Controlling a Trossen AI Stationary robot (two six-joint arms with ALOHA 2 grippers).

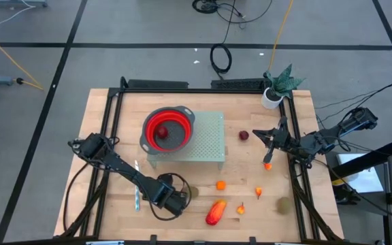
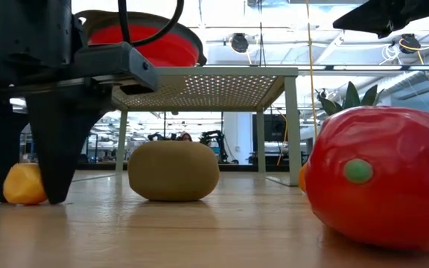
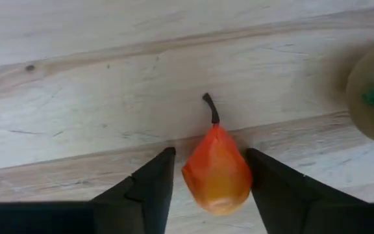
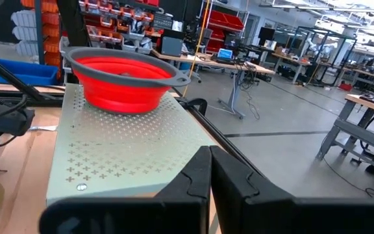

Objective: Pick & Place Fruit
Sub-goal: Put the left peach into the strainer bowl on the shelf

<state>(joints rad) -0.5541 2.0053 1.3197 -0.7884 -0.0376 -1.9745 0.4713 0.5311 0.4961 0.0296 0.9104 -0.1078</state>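
— Where is the left tool [image 3: 208,170]?

— Low at the table's [image 1: 250,228] front edge, its fingertips down at the wood. A small orange pear [image 3: 217,170] with a dark stem lies between its two fingers [image 3: 149,185].

— Does it have hold of it?

— Not that I can see. The jaws stand partly open around the pear: a thin gap shows on one side, and the other finger is at or just touching its skin. The pear rests on the table.

— And the other fruit?

— A brown-green oval [image 2: 173,171] lies just beside that tool. The long red-orange piece [image 1: 215,212] is near it, along the front. An orange one [image 1: 220,184] and two tiny orange bits [image 1: 258,192] [image 1: 240,208] lie mid-table, and a second oval [image 1: 284,204] sits toward the right. A dark-red one [image 1: 243,135] lies beside the stand [image 1: 209,139]. Another [image 1: 162,134] lies in the bowl [image 1: 143,129], which stands on the stand.

— The right tool [image 4: 210,156]?

— Raised over the table's right side, fingers pressed together, holding nothing. An orange bit [image 1: 267,165] lies on the table near it.
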